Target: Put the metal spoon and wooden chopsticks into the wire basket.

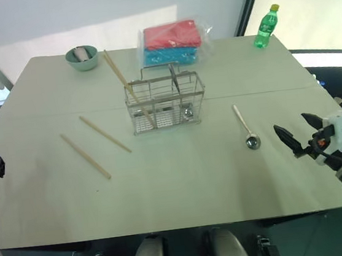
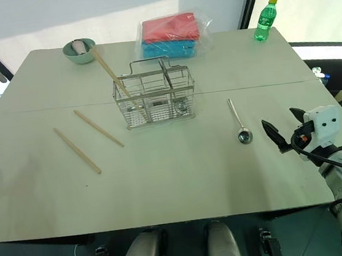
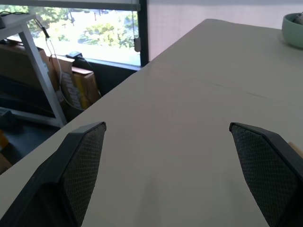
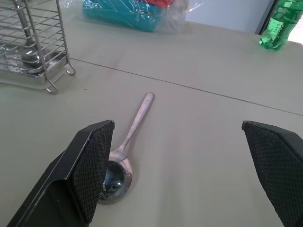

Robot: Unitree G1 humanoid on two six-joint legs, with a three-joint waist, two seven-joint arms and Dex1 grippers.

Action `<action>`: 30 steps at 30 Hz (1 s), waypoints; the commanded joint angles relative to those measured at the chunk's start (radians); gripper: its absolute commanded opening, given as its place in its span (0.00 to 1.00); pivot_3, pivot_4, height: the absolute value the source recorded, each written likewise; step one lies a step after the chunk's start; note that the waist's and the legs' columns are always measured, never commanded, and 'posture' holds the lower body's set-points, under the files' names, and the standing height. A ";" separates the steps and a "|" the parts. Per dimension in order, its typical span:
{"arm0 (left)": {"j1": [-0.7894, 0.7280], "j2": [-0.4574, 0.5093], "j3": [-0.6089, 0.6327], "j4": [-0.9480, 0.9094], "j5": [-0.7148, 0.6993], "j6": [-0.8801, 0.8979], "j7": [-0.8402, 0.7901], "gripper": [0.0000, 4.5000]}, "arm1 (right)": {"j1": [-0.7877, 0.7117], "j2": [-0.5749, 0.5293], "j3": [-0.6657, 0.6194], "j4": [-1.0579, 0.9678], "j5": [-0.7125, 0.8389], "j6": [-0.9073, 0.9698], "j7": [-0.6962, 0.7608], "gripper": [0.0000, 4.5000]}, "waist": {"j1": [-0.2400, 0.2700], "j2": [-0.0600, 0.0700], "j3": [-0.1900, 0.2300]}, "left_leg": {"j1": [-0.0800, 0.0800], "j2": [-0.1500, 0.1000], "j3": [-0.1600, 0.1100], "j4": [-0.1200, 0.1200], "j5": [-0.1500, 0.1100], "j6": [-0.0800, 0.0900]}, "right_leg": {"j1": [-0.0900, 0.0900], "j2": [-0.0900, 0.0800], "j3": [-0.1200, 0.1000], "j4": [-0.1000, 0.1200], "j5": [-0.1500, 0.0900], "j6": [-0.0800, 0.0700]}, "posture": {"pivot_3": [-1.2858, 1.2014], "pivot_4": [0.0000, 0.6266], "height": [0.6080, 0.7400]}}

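Two wooden chopsticks (image 1: 97,145) are lying loose on the table (image 1: 183,182) at about eight o'clock from the wire basket (image 1: 165,102), side by side but apart, both slanting the same way. More chopsticks are already standing in the basket's left compartment, leaning out toward eleven o'clock, and a spoon looks to be standing inside it too. The metal spoon (image 1: 246,129) is lying at about four o'clock from the basket, well apart from it, bowl nearest the robot and handle pointing away toward the table's far edge.

Judging from this, the step in hand is the pick-up of that spoon. The right tool (image 1: 300,135) is hovering just beside the bowl, at its three o'clock, fingers spread wide and holding nothing — in the right wrist view the spoon is sitting ahead of one finger, not centred between the two. The next move likely calls for shifting toward nine o'clock so the handle sits between the fingers, then coming down low, since the slim handle is lying flat and could slip on closing. The left tool (image 3: 180,175) is waiting over the table's left edge, also spread and empty, well apart from the loose chopsticks.

Pale and matt, the table is showing a faint seam running across it behind the basket. A green bowl (image 1: 82,57), a wrapped red and blue bundle (image 1: 172,43) and a green bottle (image 1: 266,27) are standing along the far edge — beyond the left side, a window (image 3: 71,28) and cardboard boxes (image 3: 75,85) are showing.
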 commanded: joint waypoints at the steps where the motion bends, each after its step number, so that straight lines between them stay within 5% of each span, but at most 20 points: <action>1: -0.013 0.027 0.014 -0.027 -0.004 -0.006 0.001 0.98 | -0.015 -0.003 -0.005 -0.024 0.002 -0.002 -0.009 1.00 | 0.000 0.000 0.000 | 0.000 0.000 0.000 0.000 0.000 0.000 | 0.000 0.000 0.000 0.000 0.000 0.000 | 0.52 0.24 0.45; 23: -0.045 0.028 0.001 -0.026 -0.008 -0.010 0.006 0.98 | -0.049 -0.025 0.003 -0.021 -0.001 -0.002 -0.017 1.00 | 0.000 0.000 0.000 | 0.000 0.000 0.000 0.000 0.000 0.000 | 0.000 0.000 0.000 0.000 0.000 0.000 | 0.52 0.24 0.45; 30: -0.140 0.115 -0.062 -0.146 -0.165 0.120 -0.114 0.98 | -0.194 -0.118 0.045 -0.014 -0.016 0.131 -0.043 1.00 | 0.000 0.000 0.000 | 0.000 0.000 0.000 0.000 0.000 0.000 | 0.000 0.000 0.000 0.000 0.000 0.000 | 0.52 0.24 0.45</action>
